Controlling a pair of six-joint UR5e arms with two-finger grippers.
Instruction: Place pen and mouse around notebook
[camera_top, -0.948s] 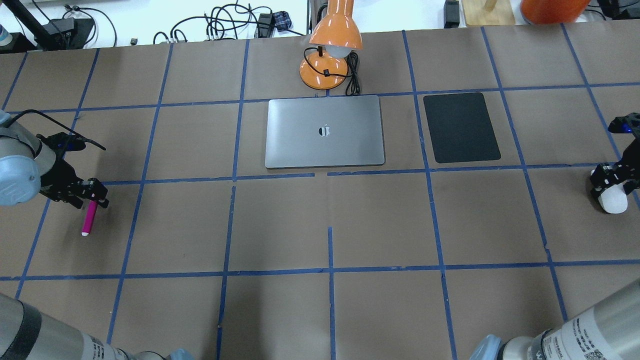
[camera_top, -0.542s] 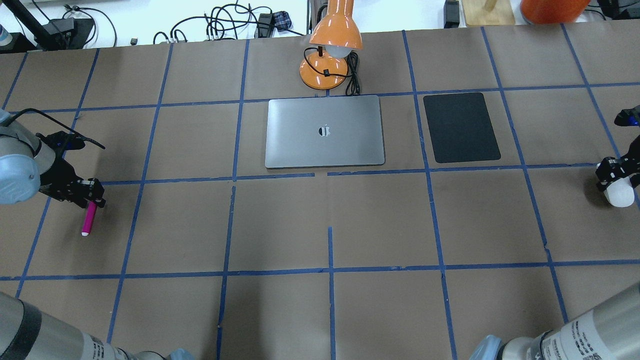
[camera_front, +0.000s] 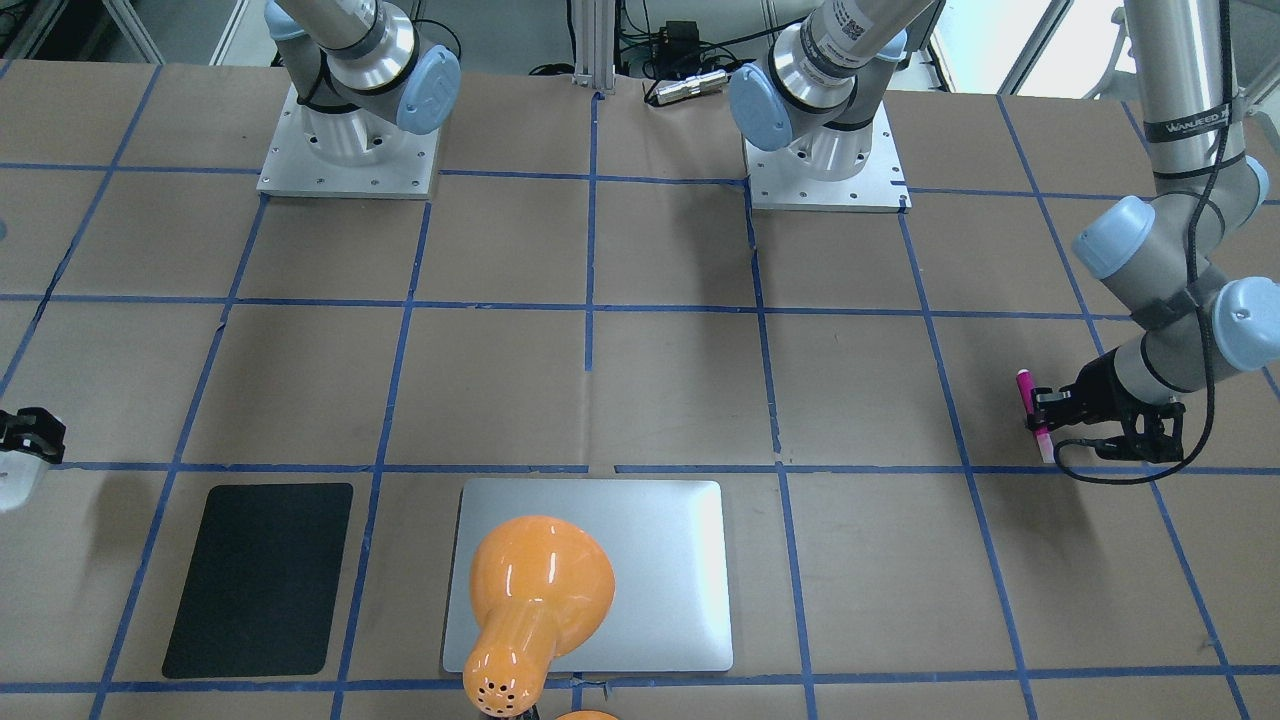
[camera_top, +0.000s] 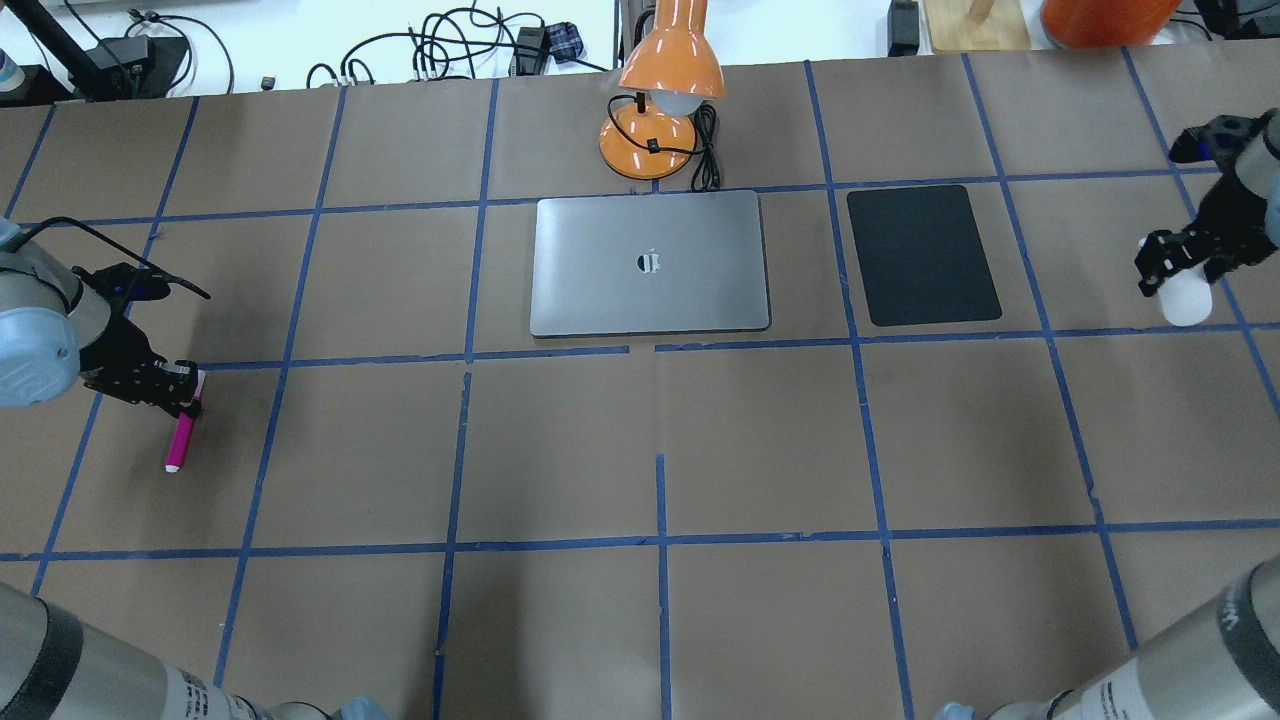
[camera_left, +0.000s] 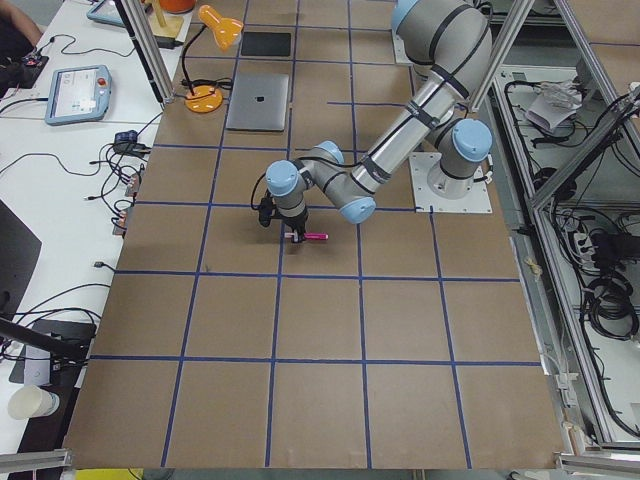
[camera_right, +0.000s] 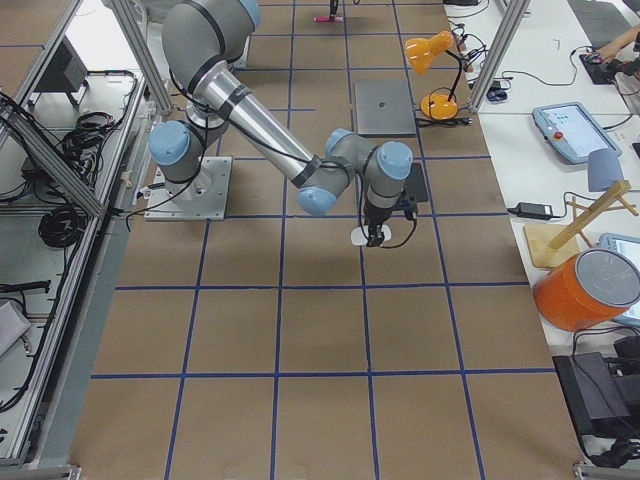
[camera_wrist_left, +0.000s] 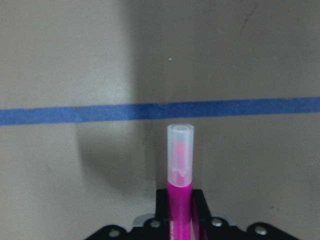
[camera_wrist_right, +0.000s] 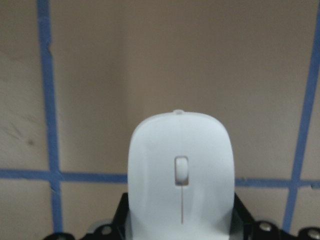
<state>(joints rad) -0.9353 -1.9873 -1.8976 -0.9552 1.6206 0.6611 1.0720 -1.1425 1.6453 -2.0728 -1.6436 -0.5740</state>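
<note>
The magenta pen (camera_top: 181, 441) lies at the table's left side, and my left gripper (camera_top: 190, 392) is shut on its far end. In the left wrist view the pen (camera_wrist_left: 179, 172) sticks out between the fingers, pale cap forward. My right gripper (camera_top: 1172, 275) is shut on the white mouse (camera_top: 1185, 303), held above the table at the right edge. The mouse (camera_wrist_right: 181, 170) fills the lower middle of the right wrist view. The silver notebook (camera_top: 650, 262) lies closed at the far middle, apart from both grippers.
An orange desk lamp (camera_top: 660, 100) stands just behind the notebook, its cord beside it. A black mat (camera_top: 922, 255) lies to the notebook's right, between it and the mouse. Both arm bases (camera_front: 348, 150) sit on the robot's side.
My left gripper's fingers have closed on the pen, which has stayed in place. My right gripper has carried the mouse away from the robot and slightly toward the black mat.
</note>
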